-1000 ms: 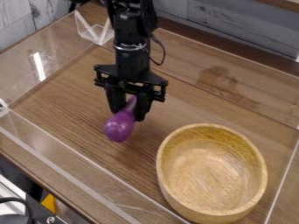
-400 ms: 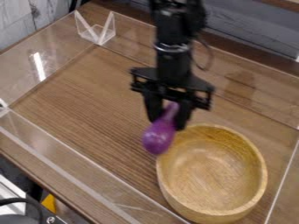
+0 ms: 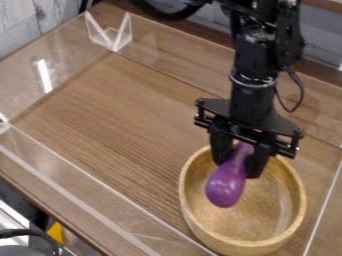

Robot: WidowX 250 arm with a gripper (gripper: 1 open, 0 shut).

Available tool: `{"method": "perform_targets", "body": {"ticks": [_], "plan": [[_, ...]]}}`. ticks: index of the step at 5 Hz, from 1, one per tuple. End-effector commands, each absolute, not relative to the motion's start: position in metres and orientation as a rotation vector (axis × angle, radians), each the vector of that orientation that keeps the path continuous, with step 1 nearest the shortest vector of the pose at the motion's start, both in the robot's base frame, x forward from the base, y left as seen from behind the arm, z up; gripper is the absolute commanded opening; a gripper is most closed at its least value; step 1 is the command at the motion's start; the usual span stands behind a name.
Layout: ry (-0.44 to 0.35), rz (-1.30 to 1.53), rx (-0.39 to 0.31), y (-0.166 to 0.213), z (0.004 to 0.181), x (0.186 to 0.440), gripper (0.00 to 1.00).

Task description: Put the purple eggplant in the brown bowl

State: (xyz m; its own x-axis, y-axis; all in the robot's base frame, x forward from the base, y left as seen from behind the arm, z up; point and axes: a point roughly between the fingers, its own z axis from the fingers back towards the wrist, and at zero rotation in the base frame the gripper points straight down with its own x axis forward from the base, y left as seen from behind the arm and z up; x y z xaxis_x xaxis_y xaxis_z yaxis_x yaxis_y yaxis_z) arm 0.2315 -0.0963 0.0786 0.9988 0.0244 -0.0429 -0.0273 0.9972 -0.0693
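The purple eggplant point(image 3: 226, 181) hangs stem-up from my gripper point(image 3: 247, 148), whose black fingers are shut on its upper end. It is in the air over the left half of the brown bowl point(image 3: 278, 232), a large round light-brown wooden bowl at the lower right of the table. The eggplant's rounded lower end hangs just inside the bowl's rim line, and I cannot tell whether it touches the bowl's floor. My black arm rises from the gripper toward the top of the view.
The wooden tabletop point(image 3: 120, 110) is fenced by low clear plastic walls point(image 3: 67, 195). A clear folded stand point(image 3: 107, 30) sits at the back left. Dark cables show at the lower left corner.
My gripper has carried the eggplant to the right and toward the front, from the middle of the table to above the bowl. The grip has stayed the same.
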Motion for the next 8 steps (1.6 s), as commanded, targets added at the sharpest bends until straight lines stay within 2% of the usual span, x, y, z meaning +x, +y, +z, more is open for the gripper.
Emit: {"method": "perform_targets", "body": {"ticks": [1,8], "plan": [[-0.015,0.009,-0.088,-0.103,0.088,0.238,0.0],[0.007,0.026,-0.08,-0.107,0.077,0.233,0.0]]}}
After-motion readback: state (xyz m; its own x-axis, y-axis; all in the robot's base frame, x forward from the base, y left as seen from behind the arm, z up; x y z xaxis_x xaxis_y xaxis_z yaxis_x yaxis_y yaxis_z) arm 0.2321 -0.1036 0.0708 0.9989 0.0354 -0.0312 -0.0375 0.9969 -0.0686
